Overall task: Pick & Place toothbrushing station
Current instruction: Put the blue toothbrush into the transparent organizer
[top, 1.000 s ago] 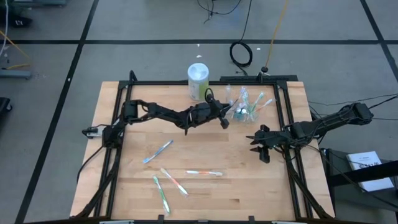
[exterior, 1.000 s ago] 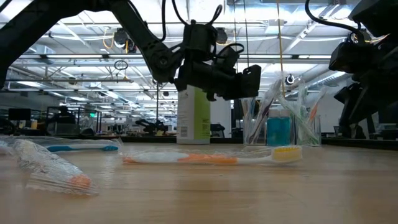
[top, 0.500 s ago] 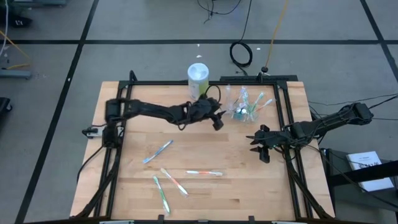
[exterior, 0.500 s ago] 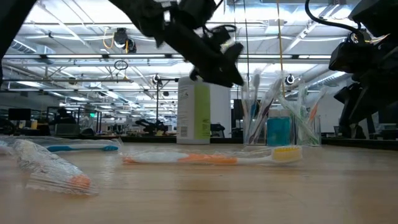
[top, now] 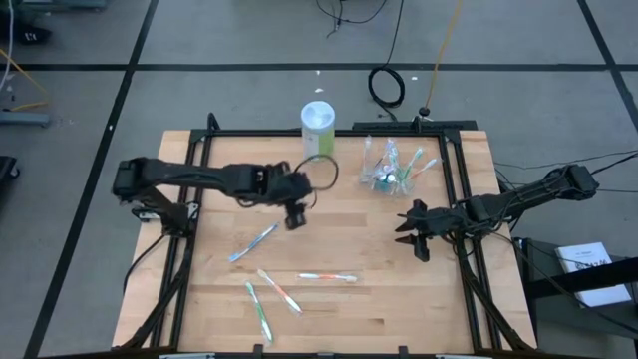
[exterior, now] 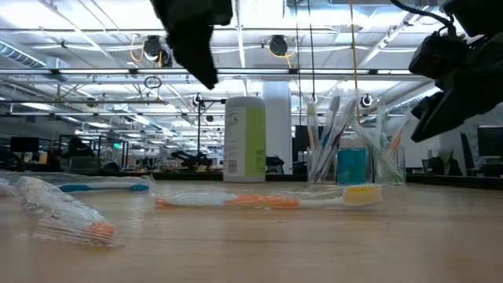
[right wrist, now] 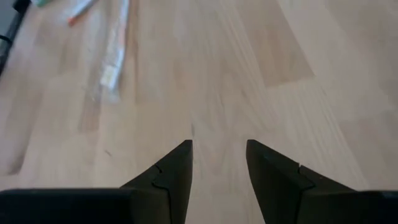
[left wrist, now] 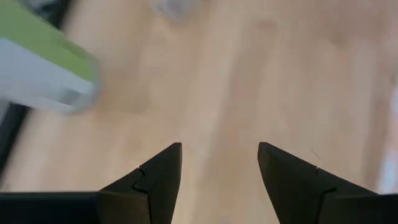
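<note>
The left gripper (top: 295, 216) is held over bare wood near the middle of the table (top: 399, 289) with its fingers spread wide and nothing between them, while the right gripper (top: 412, 231) is kept above the right side, its fingers parted and empty. The clear cup (top: 387, 176), filled with wrapped toothbrushes, is seen upright near the far edge beside the white-and-green canister (top: 318, 129). Four loose toothbrushes (top: 326, 277) are scattered flat on the near half.

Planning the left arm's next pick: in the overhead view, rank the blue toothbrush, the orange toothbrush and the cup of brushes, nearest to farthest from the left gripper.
From the left gripper:
1. Blue toothbrush, just below-left of it.
2. Orange toothbrush, farther toward the front edge.
3. Cup of brushes, right, near the back rail.
</note>
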